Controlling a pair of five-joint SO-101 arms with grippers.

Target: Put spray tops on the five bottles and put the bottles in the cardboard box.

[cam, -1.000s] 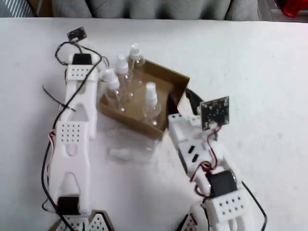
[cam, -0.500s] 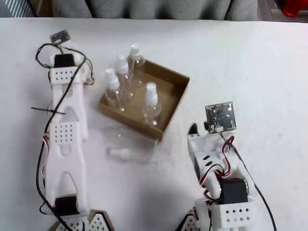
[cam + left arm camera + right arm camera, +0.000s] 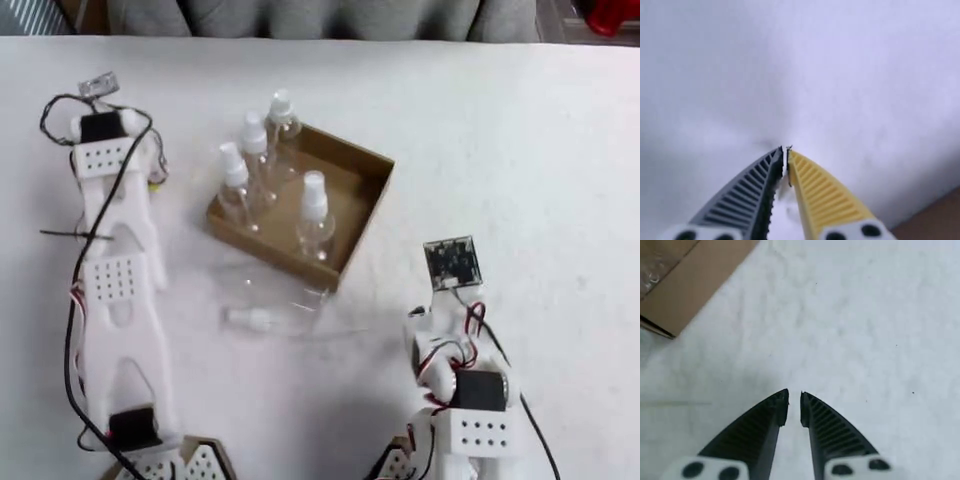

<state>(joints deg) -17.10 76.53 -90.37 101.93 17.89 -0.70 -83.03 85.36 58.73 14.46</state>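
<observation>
The open cardboard box [image 3: 365, 195] sits mid-table. Several clear bottles with white spray tops stand in it, three [image 3: 254, 142] along its far-left side and one [image 3: 314, 212] nearer the middle. Another clear bottle [image 3: 280, 300] lies on its side on the table just in front of the box, its white spray top [image 3: 248, 319] loose beside it. My left arm [image 3: 110, 270] stretches along the table's left side. Its gripper [image 3: 786, 150] is shut over bare table. My right arm [image 3: 460, 385] is at the near right, and its gripper [image 3: 794, 399] is slightly open and holds nothing. A box wall [image 3: 690, 285] lies a short way ahead of it.
The white tabletop [image 3: 520, 150] is bare to the right of and behind the box. A grey sofa edge [image 3: 330, 18] runs behind the table. A brown edge [image 3: 935, 220] shows beside the left fingers.
Both arms have pulled away from the box: the left swung out to the left, and the right drew back toward the near edge. The bottles have not moved.
</observation>
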